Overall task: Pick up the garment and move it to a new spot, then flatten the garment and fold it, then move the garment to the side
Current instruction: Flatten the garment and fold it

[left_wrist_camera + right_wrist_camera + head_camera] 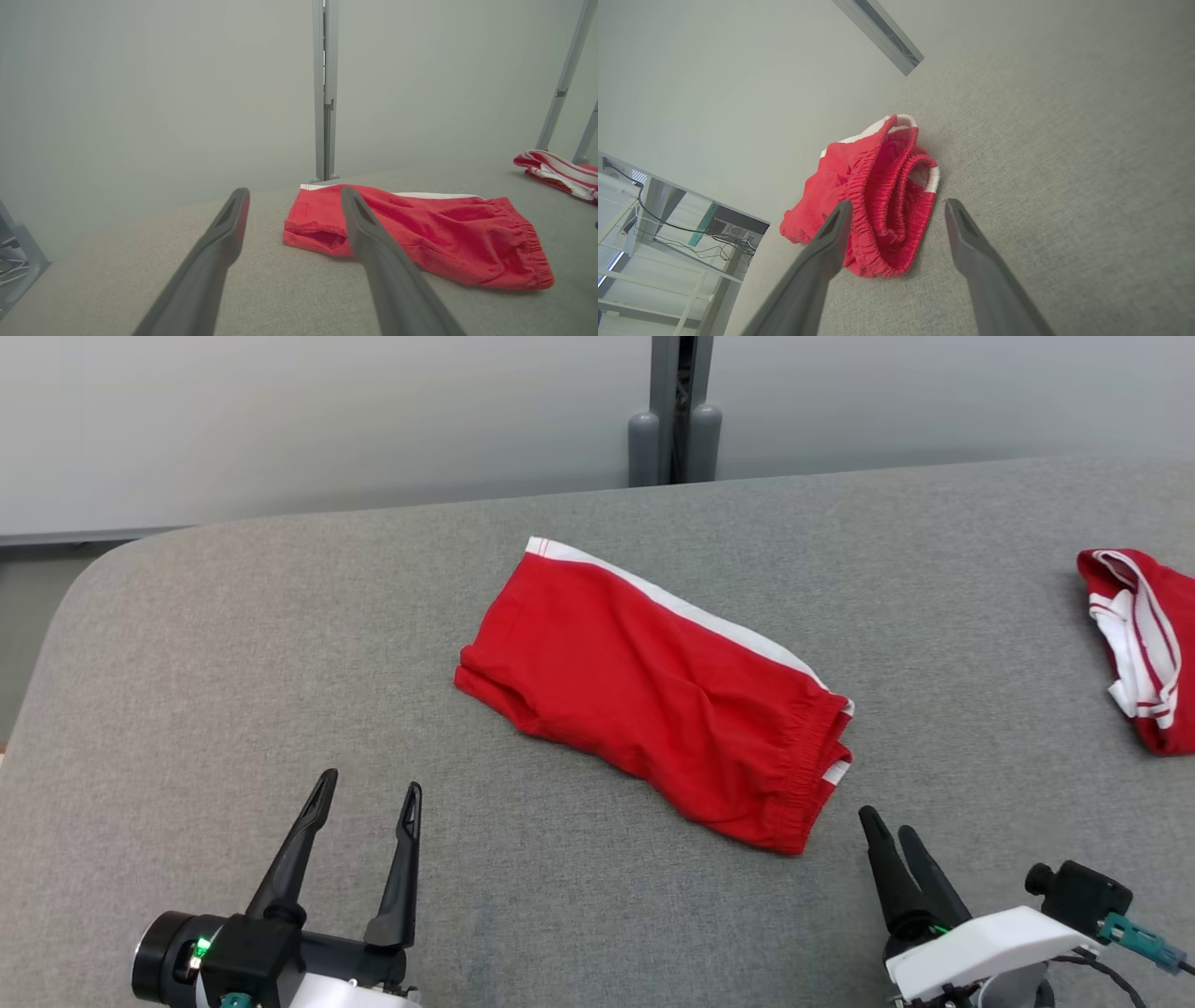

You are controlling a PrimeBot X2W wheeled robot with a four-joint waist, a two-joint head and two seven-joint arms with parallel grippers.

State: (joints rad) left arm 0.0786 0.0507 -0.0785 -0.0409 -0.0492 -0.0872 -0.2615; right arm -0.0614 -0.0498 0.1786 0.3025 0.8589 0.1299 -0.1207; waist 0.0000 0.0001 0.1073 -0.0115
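Observation:
Red shorts with a white side stripe lie folded in half on the middle of the grey table, elastic waistband toward the lower right. My left gripper stands open at the lower left, apart from the shorts and holding nothing. In the left wrist view the shorts lie just beyond the left gripper. My right gripper hovers open just short of the waistband. In the right wrist view the gathered waistband sits in front of the right gripper, untouched.
A second red and white garment lies bunched at the table's right edge, also seen from the left wrist as a striped bundle. A grey post stands behind the table's far edge. The table's left corner is rounded.

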